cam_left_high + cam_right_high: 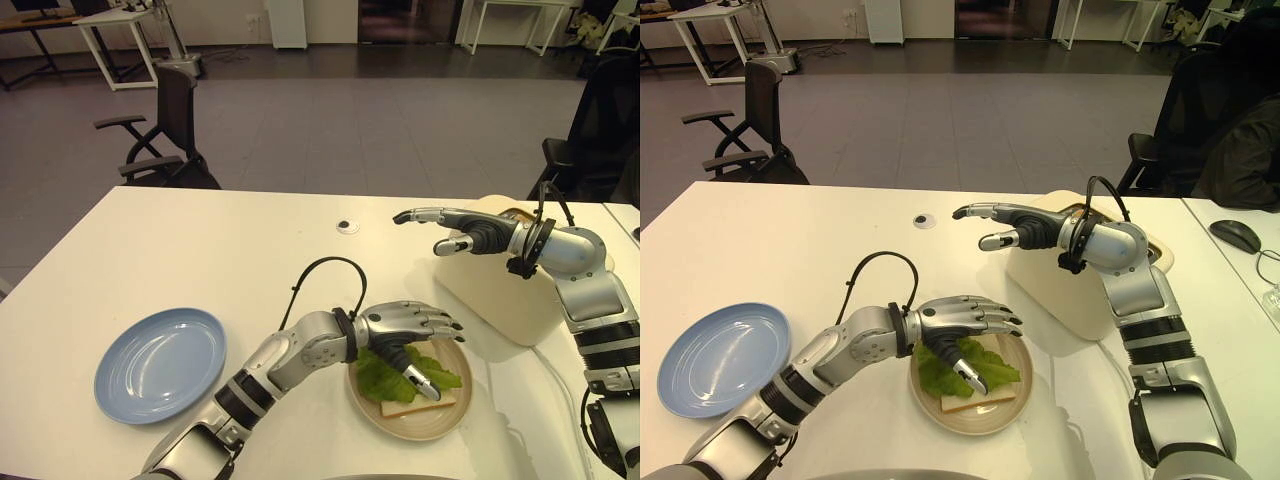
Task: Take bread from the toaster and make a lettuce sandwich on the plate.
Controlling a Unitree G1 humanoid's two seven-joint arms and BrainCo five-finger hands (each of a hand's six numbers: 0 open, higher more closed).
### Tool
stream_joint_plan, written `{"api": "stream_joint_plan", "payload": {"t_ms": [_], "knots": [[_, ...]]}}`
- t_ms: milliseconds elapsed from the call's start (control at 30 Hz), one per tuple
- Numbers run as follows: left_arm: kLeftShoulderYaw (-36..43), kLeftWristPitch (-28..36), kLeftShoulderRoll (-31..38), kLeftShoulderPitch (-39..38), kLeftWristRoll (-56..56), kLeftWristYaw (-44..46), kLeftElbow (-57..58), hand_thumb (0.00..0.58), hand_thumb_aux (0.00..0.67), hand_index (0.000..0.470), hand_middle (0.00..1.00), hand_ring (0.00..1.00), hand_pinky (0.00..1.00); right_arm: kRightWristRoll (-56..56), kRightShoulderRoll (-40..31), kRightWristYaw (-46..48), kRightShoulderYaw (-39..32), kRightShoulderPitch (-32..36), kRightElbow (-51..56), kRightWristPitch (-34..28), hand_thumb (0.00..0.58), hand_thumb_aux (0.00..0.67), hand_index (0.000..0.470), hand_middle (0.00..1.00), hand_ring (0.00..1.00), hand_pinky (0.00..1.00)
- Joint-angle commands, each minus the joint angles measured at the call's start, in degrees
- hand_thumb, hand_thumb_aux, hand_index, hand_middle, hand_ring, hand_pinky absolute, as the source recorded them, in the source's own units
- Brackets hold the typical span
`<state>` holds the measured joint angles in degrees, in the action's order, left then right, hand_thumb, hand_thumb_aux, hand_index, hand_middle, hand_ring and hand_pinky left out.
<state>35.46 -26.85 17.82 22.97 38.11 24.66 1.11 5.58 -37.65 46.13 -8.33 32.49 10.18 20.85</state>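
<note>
The left robot hand (405,325) is held with its fingers apart and nearly straight, and nothing is clamped in it. Directly beneath its palm the lettuce (372,378) lies on 1 bread slice (400,408), which rests on the tan plate (445,422). The thumb is held well above the leaf and does not touch it. The right robot hand (450,228) is likewise spread and empty, with the toaster (500,300) just beneath its wrist and its fingertips out past the toaster's left edge. A blue plate (160,365) sits on the counter (200,250), well to the left of the left robot hand.

The sandwich is judged half built, with a 2nd slice to be fetched. The left robot hand would best be raised straight up, so that the leaf is not dragged off the bread. The right robot hand should be drawn back over the slot behind its fingertips. Any slice there should be gripped lightly by its edges and pulled vertically, so that the toaster is not tipped. Whether a slice stands in the slot cannot be told.
</note>
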Motion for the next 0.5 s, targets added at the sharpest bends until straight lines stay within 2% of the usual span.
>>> {"api": "stream_joint_plan", "payload": {"t_ms": [33, 100, 167, 300, 400, 500], "knots": [[-1.82, 0.45, 1.66, -1.01, 0.21, -0.81, -0.72, 0.0, 0.0, 0.0, 0.0, 0.0, 0.0, 3.25, -1.17, -3.02, 0.79, 0.13, -0.59, 1.92, 0.0, 0.0, 0.0, 0.0, 0.0, 0.0], [-3.39, 0.69, 2.48, -1.89, -0.67, -1.5, -2.33, 0.0, 0.0, 0.0, 0.0, 0.0, 0.0, 6.79, -2.77, -7.51, 3.08, -0.38, -1.9, 3.14, 0.0, 0.0, 0.0, 0.0, 0.0, 0.0], [-6.45, 0.35, 3.22, -3.68, -2.89, -3.39, -4.16, 0.0, 0.0, 0.0, 0.0, 0.0, 0.0, 10.61, -5.77, -13.13, 8.28, -2.4, -5.1, 2.8, 0.0, 0.0, 0.0, 0.0, 0.0, 0.0], [-15.27, -2.06, 1.86, -9.26, -13.38, -10.5, -4.86, 0.0, 0.0, 0.0, 0.0, 0.0, 0.0, 17.64, -13.07, -20.9, 19.97, -13.1, -8.07, -0.23, 0.0, 0.0, 0.0, 0.0, 0.0, 0.0], [-22.87, -4.11, 0.22, -12.96, -23.77, -14.78, -3.25, 0.0, 0.0, 0.0, 0.0, 0.0, 0.0, 20.39, -14.36, -25.24, 20.63, -18.09, -1.34, -1.29, 0.0, 0.0, 0.0, 0.0, 0.0, 0.0], [-26.44, -6.02, 0.76, -13.43, -27.9, -15.27, -1.22, 0.0, 0.0, 0.0, 0.0, 0.0, 0.0, 19.53, -14.95, -25.65, 20.38, -21.77, 0.9, -1.53, 0.0, 0.0, 0.0, 0.0, 0.0, 0.0]]}}
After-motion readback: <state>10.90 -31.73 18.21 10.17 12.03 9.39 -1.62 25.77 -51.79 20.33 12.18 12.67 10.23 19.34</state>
